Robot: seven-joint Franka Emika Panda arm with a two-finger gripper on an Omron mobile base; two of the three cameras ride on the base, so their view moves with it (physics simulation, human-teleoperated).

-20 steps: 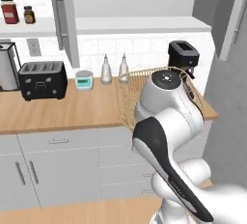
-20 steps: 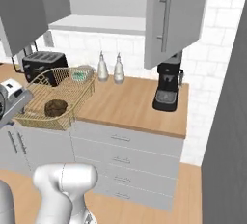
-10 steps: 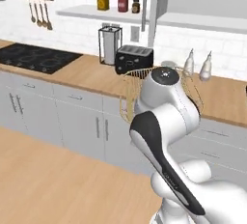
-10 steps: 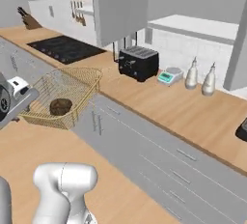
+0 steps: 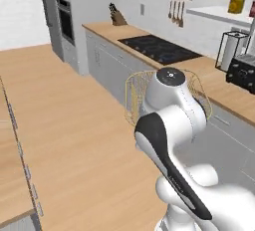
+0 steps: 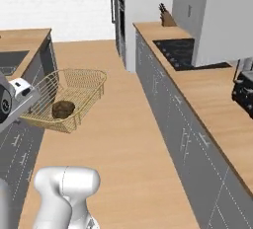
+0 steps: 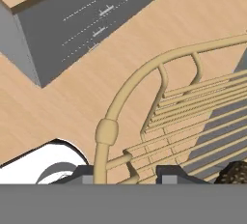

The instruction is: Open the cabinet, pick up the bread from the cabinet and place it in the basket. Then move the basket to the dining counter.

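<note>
1. Where the hand view looks along the gripper [image 7: 126, 174], its two dark fingertips rise on either side of the basket [image 7: 193, 117] rim, the tan wire running down between them, so the tool is clamped on that rim.
2. In the right base view the basket [image 6: 69, 99] hangs in the air over the wooden floor [image 6: 123, 139], carried at the end of the arm, with the gripper [image 6: 22, 95] at its near-left edge.
3. The bread [image 6: 63, 109], a dark-brown lump, lies inside the basket on its mesh bottom; in the hand view a bit of the bread [image 7: 234, 174] shows at the lower right corner.
4. In the left base view the basket [image 5: 134, 93] shows partly behind the white arm.
5. Compared with half a second ago, the whole scene has swung: both base cameras have turned with the base, so this is no move of the kitchen things. The toaster [image 5: 244, 73] now sits far to the right in the left base view, and the black cooktop just right of the middle.
6. The dining counter [image 6: 22, 50] has come into the right base view at upper left, its grey side [image 7: 72, 20] also seen in the hand view beyond the basket.
7. The basket has stayed in the same grasp, bread still inside.
</note>
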